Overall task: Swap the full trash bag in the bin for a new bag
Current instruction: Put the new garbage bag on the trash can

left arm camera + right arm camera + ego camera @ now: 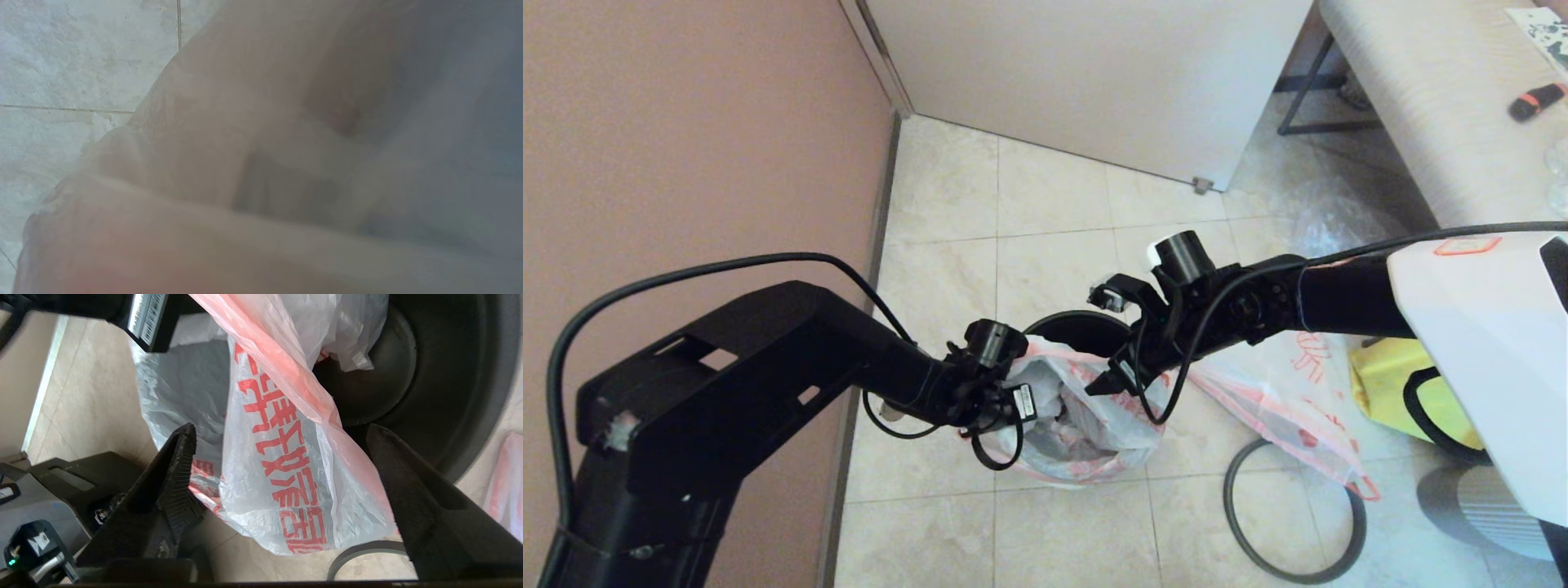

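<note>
The lumpy, thin translucent white full trash bag (pixel 1086 425) with its pink-red rim band and red print hangs in the small round black plastic bin (pixel 1078 328), draped over its near rim, mouth gaping upward. The bin stands around and under it, its dark inside showing in the right wrist view (pixel 429 375).

The left hand (pixel 1001 404) is at the full bag's rim on the side farther from the bin's hoop; plastic fills the left wrist view (pixel 286 163), and whether this hand is open or closed cannot be told.

The right hand (pixel 282 457) hovers over the opposite side of the same bag with its two dark fingers (pixel 179 469) spread wide apart, the printed plastic (pixel 286 465) hanging between them without either finger touching it.

The limp, flat white new bag (pixel 1282 408) with the same pink-red band lies on the floor to the right of the full bag. The thin dark grey hoop (pixel 1241 539) lies flat on the floor beside the full bag, under the new bag's lower end. A yellow fabric bag (pixel 1388 384) sits beyond the new bag.
</note>
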Robot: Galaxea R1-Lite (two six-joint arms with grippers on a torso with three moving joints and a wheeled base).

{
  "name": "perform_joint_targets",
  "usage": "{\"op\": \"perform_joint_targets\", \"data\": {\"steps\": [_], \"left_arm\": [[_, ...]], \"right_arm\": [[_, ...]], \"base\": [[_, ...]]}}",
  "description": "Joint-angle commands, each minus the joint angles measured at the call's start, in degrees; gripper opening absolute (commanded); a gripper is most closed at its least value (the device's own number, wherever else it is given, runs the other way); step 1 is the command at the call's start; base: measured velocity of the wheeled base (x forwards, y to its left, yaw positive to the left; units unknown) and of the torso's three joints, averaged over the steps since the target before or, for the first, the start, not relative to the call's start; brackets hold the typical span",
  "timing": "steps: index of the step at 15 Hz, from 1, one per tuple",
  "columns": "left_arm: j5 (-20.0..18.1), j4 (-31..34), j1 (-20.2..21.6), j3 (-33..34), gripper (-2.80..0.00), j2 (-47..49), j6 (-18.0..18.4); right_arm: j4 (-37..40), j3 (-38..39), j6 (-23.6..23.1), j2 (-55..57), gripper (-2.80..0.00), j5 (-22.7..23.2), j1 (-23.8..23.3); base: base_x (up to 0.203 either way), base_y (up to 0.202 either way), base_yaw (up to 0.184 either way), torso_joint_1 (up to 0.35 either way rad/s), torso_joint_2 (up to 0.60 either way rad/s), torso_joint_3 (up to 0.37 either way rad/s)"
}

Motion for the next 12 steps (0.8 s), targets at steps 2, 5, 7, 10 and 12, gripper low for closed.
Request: {"op": "perform_joint_targets", "data": {"steps": [2, 5, 7, 10, 12], "left_arm": [[0.07, -0.05, 0.00, -0.07, -2.80, 0.68, -0.21], [0.07, -0.05, 0.00, -0.07, -2.80, 0.72, -0.21], [0.07, -0.05, 0.00, -0.07, -2.80, 0.68, -0.21], [0.07, -0.05, -0.09, 0.02, -2.80, 0.68, -0.21], [0.07, -0.03, -0.09, 0.02, -2.80, 0.68, -0.21]], "right_arm": [[0.71, -2.11, -0.40, 2.35, 0.00, 0.08, 0.02], [1.96, -3.22, -1.51, 3.23, -1.64, 0.08, -0.04], [2.22, -3.22, -1.50, 3.23, -2.80, 0.08, -0.04], [2.22, -3.22, -1.41, 2.95, -2.80, -0.01, -0.04], [1.67, -3.26, -1.32, 2.11, -2.80, 0.07, -0.36]], "base": [[0.000, 0.000, 0.000, 0.000, 0.00, 0.000], [0.000, 0.000, 0.000, 0.000, 0.00, 0.000], [0.000, 0.000, 0.000, 0.000, 0.00, 0.000], [0.000, 0.000, 0.000, 0.000, 0.00, 0.000], [0.000, 0.000, 0.000, 0.000, 0.00, 0.000]]}}
